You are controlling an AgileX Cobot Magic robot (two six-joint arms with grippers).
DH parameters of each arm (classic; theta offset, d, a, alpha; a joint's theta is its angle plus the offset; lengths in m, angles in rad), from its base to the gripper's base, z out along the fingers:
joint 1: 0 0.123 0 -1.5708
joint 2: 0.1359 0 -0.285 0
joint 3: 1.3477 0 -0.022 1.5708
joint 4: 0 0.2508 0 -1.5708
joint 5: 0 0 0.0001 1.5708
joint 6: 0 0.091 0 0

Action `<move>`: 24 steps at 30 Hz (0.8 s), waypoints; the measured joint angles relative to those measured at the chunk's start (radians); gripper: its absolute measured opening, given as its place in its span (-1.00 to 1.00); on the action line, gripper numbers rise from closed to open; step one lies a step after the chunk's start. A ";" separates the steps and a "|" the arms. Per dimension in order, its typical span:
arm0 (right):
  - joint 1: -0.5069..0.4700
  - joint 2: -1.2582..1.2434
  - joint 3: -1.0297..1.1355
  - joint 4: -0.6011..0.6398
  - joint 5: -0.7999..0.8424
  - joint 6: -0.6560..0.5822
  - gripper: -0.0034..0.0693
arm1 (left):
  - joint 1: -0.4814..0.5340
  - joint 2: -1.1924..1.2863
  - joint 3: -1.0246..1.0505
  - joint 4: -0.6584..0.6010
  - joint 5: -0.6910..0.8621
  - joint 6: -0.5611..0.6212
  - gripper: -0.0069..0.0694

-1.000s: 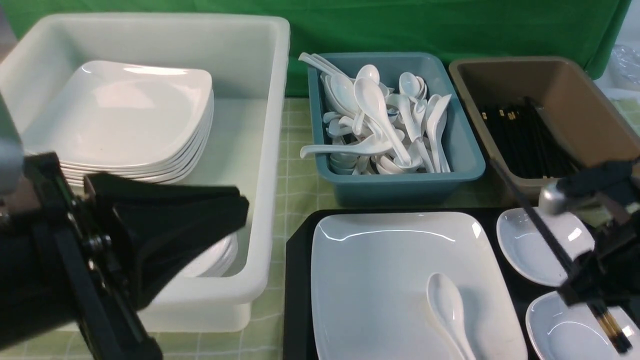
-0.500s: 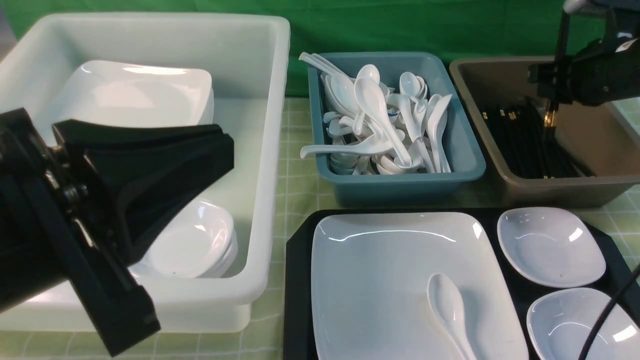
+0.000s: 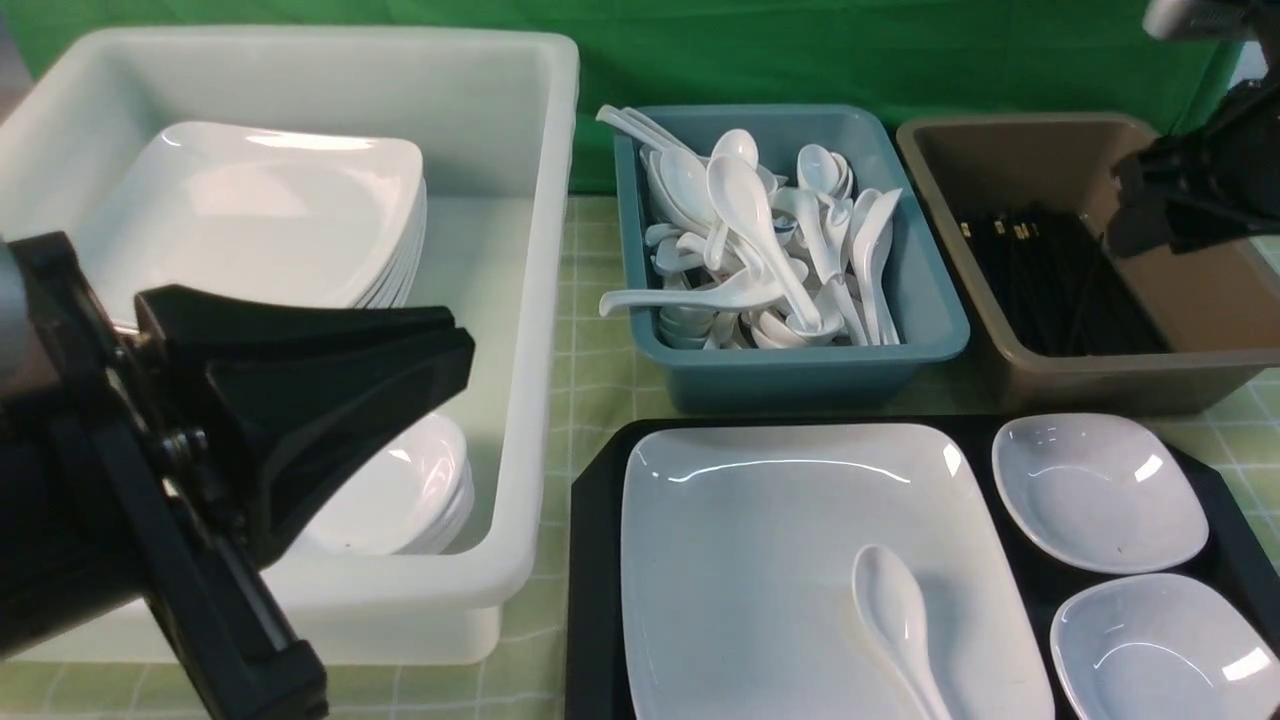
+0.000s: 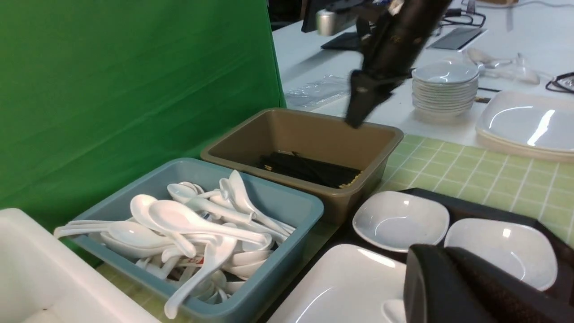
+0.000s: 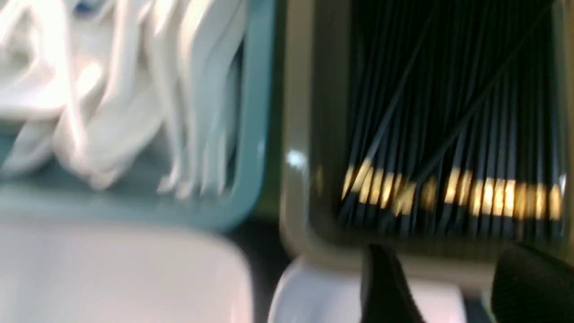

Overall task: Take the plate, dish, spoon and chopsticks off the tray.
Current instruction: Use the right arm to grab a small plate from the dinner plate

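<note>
Left gripper [image 3: 455,350] pinched together, right gripper [image 5: 455,287] seemingly parted above the binned black chopsticks [image 3: 1050,285], the glossy white soup spoon [image 3: 893,620] loose on the large white plate [image 3: 750,560], lower right, may slide off if tilted.

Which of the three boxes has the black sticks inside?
The brown box on the right: black sticks lie in its bottom. The blue box holds white spoons, the big white box plates.

Bright, even overhead light left white glare streaks on the plate [image 3: 760,560] and the small dishes [image 3: 1100,490]; shadows were soft. The right wrist view was smeared by motion blur, the chopsticks [image 5: 448,134] still distinct.
</note>
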 joint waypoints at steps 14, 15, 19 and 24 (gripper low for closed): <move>0.423 -0.264 0.778 -0.247 -0.094 0.138 0.51 | 0.000 0.000 0.000 0.035 0.027 0.000 -0.76; 0.425 -0.252 0.797 -0.258 -0.125 0.143 0.51 | 0.000 0.000 0.000 0.037 0.027 0.000 -0.76; 0.427 -0.200 0.826 -0.307 -0.205 0.151 0.44 | 0.000 0.000 0.000 0.037 0.029 0.005 -0.76; 0.428 -0.142 0.826 -0.338 -0.243 0.151 0.23 | 0.000 0.000 0.000 0.037 0.032 0.006 -0.76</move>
